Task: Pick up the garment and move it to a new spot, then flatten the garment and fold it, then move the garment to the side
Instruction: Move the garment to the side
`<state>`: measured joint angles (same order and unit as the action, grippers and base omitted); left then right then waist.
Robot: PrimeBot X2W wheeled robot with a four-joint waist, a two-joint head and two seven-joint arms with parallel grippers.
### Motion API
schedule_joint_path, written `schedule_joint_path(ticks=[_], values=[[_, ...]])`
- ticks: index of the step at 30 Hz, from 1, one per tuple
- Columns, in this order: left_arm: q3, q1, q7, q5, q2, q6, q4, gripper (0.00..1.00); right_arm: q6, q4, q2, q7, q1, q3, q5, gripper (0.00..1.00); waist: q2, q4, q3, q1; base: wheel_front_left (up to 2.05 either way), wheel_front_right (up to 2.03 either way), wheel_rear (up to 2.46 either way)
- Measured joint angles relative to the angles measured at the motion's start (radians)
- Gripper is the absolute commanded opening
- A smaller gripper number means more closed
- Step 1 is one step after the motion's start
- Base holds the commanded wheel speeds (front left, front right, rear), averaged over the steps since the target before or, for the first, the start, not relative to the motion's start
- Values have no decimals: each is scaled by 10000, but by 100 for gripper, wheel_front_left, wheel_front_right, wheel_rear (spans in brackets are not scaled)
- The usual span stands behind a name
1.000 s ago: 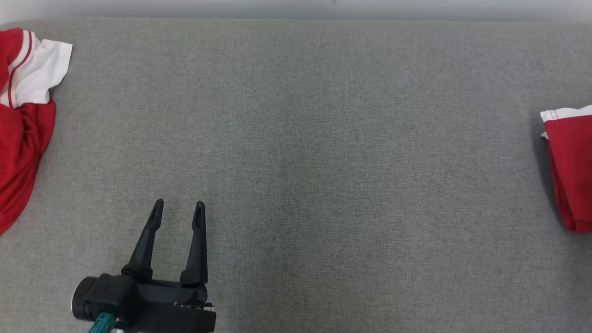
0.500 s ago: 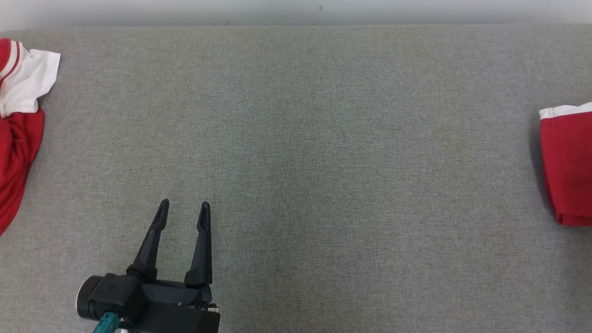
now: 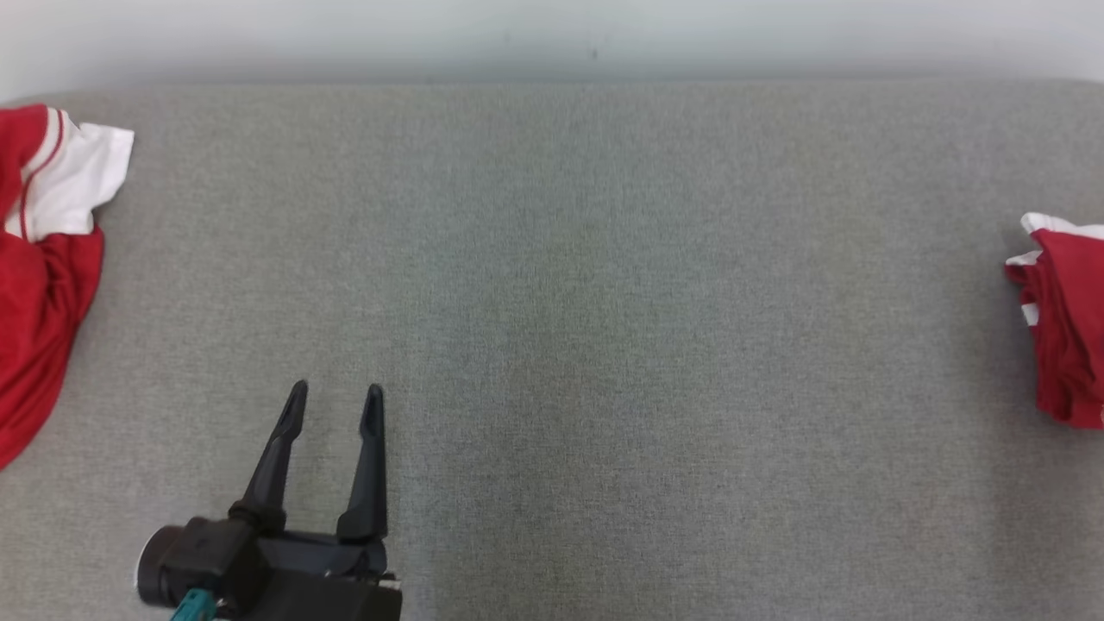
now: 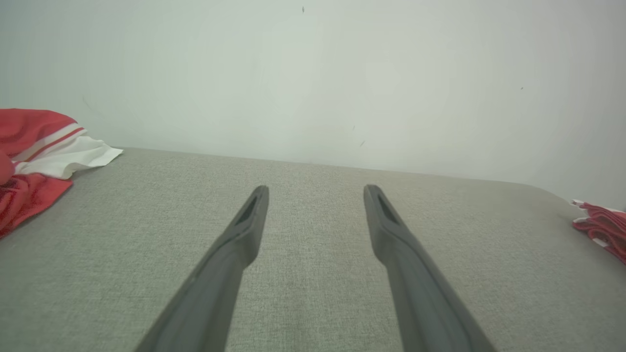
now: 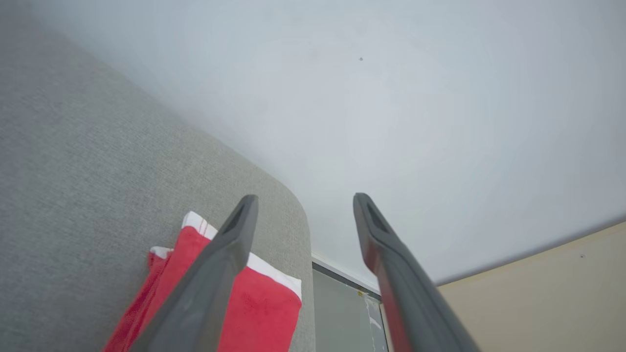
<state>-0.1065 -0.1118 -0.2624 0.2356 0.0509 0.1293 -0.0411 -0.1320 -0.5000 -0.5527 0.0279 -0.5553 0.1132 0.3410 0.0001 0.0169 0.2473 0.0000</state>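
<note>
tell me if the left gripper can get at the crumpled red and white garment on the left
Probably yes. The left gripper is open and empty, and only bare grey surface lies between it and the crumpled garment, which runs past the head view's left edge.

L gripper (image 3: pixel 335 392): black fingers + body; teal fitting (image 3: pixel 191 602) at its base.
R gripper (image 5: pixel 304 198): dark grey fingers.
Folded garment (image 5: pixel 266 313), under R gripper's left finger: bright red, white band on edge.
Crumpled garment (image 3: pixel 39 293), far left of L gripper: red w/ white panel, thin red + white stripes.
Surface (image 3: pixel 604 302), below both grippers: mid grey, fine woven fleck.
Wall (image 4: pixel 313 73), ahead of L gripper: pale grey-white, few dark specks.
Upright panel, right of R gripper: plain tan-beige.
</note>
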Motion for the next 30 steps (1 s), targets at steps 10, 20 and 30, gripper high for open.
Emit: schedule_joint_path(ticks=[10,20,30], values=[[330,611,-2,228,-10,-61,29,100,0,441,2546,1651,1211,115,-1954,100,-1,109,-904,-1,0,0,0],[732,1302,-2,-56,-8,-337,203,100,0,1898,4408,1611,3556,-535,-3749,100,-1,315,-2024,-3,0,0,0],[1018,1801,-2,-535,-8,-234,-31,100,0,2700,5012,1229,4766,-1538,-4121,100,-2,293,-2557,-1,0,0,0]])
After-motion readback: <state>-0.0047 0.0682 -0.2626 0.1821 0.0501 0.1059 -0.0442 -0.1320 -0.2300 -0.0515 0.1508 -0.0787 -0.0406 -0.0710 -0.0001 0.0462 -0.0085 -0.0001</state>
